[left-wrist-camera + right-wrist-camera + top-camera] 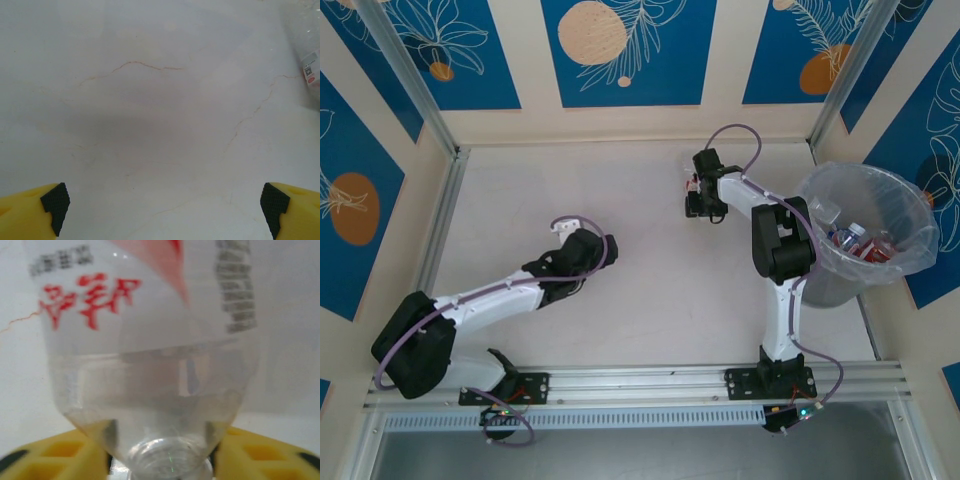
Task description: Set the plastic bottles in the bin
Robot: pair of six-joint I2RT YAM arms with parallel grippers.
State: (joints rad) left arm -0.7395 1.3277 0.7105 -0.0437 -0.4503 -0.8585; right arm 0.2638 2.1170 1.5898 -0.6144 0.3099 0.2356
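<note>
Right gripper (160,460): yellow fingers pinched against the clear bottle (150,365) at its shoulder, just above the neck.
Clear bottle: at the far part of the table (570,180), left of the bin (910,195).
Handling: looks empty, so probably light, thin-walled and slick; the stiffer neck seems the safest hold.
Bin: other bottles (860,240) lie inside.
Left gripper (165,210): spread wide, holding nothing.

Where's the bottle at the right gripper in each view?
Top external: bottle upper middle, at the right gripper, left of the bin.
Right wrist: centre, neck down between the yellow fingers.
Left wrist: a labelled clear thing at the right edge, perhaps it.
Shared landmark: the veined table.
</note>
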